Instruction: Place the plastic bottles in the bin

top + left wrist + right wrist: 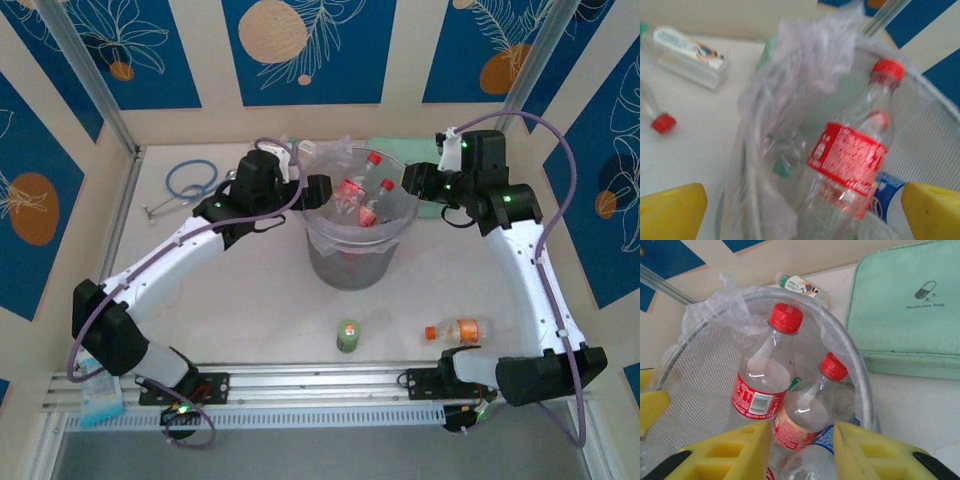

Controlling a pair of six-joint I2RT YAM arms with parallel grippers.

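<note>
I have the bin (355, 262) standing a little past the middle of the tabletop (250, 295), toward the far edge, with its clear bag liner (805, 55) bunched up over the rim. The arms meet it from either side: the left jaws are at the bin's left rim and the right jaws at its right rim. On the left wrist camera the yellow pads (670, 212) sit far apart at the two lower corners, released, with nothing pinched between them. A tall red-labelled bottle (852, 160) with a red cap stands tilted inside the bin ahead of them, clear of both pads. On the right wrist camera the right pads (730, 452) stand much closer together. A peach-labelled bottle (807, 410) with a red cap leans in the bin just past the gap, against the tall one. Those jaws are not clenched on anything. Other bottles lie on the tabletop outside the bin. A green-labelled bottle (348, 336) stands upright close to the near edge at about its middle, and an orange-capped bottle (458, 330) lies on its side to the right of it, well apart. A white-labelled bottle (800, 285) lies by the far edge behind the bin. A mint-green case (910, 310) lies flat along the far edge just right of the bin. A stethoscope (190, 182) is coiled toward the far left corner.
</note>
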